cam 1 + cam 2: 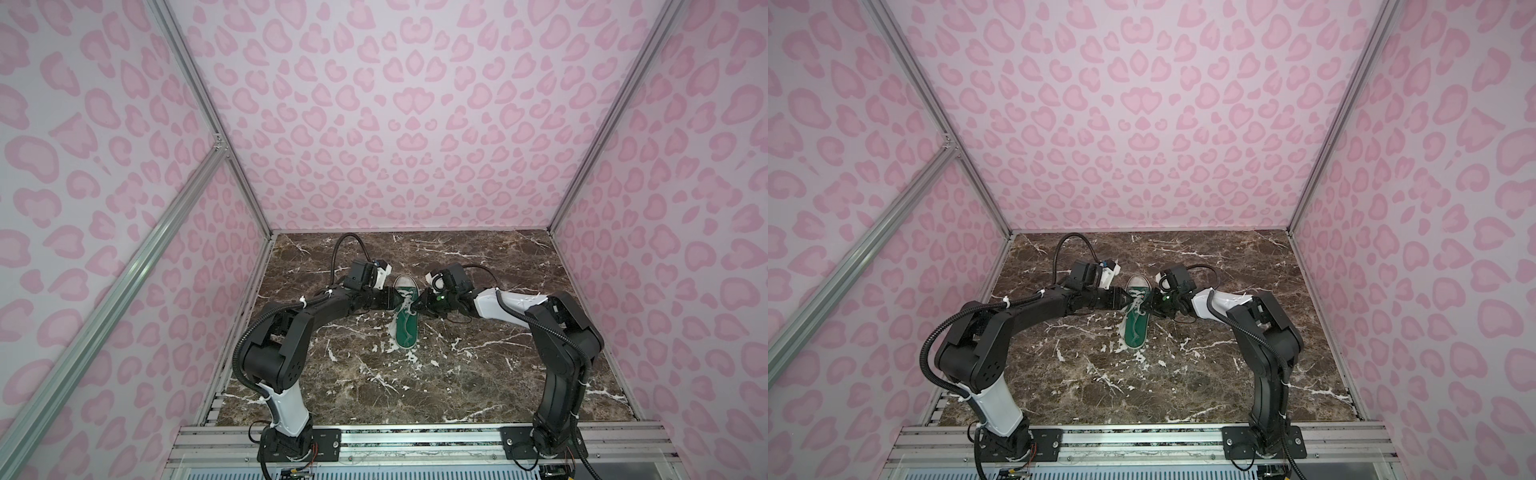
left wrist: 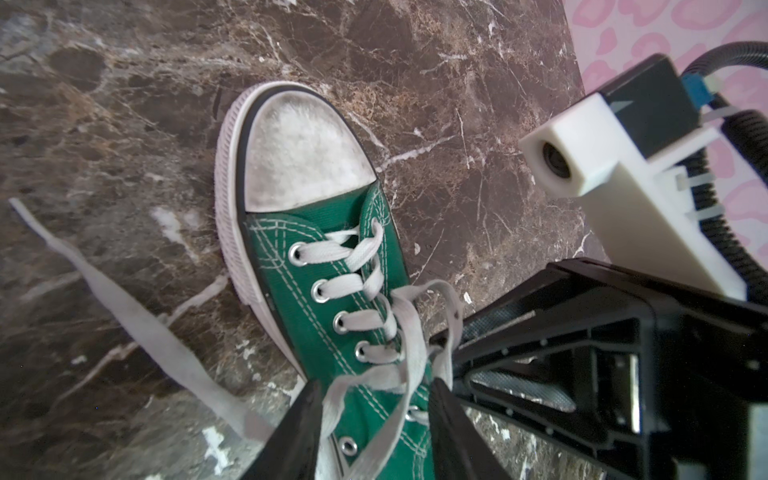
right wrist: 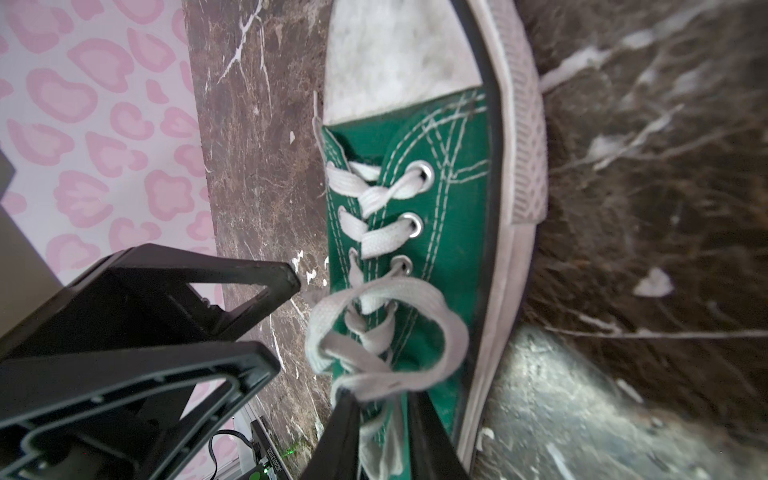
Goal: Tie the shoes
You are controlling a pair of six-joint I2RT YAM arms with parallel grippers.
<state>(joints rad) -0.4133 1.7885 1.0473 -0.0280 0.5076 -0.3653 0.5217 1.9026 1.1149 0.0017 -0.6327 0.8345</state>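
The shoe (image 1: 405, 320) (image 1: 1136, 320) is a green canvas sneaker with a white toe cap, lying mid-table with its toe toward the back wall. Its white laces (image 2: 409, 332) (image 3: 374, 332) cross in a loose loop over the tongue. My left gripper (image 1: 394, 302) (image 2: 376, 419) reaches in from the left and stands open, with lace strands running slack between its fingers. From the right, my right gripper (image 1: 420, 306) (image 3: 386, 436) is slightly open with a bunch of lace lying loosely in the gap. One lace end (image 2: 124, 299) trails over the table beside the shoe.
The brown marble tabletop (image 1: 374, 395) is walled by pink patterned panels on three sides, with an aluminium rail (image 1: 415, 436) along the front. The two grippers' fingers stand close together over the shoe's lacing. The right arm's white camera housing (image 2: 582, 158) hangs near the toe.
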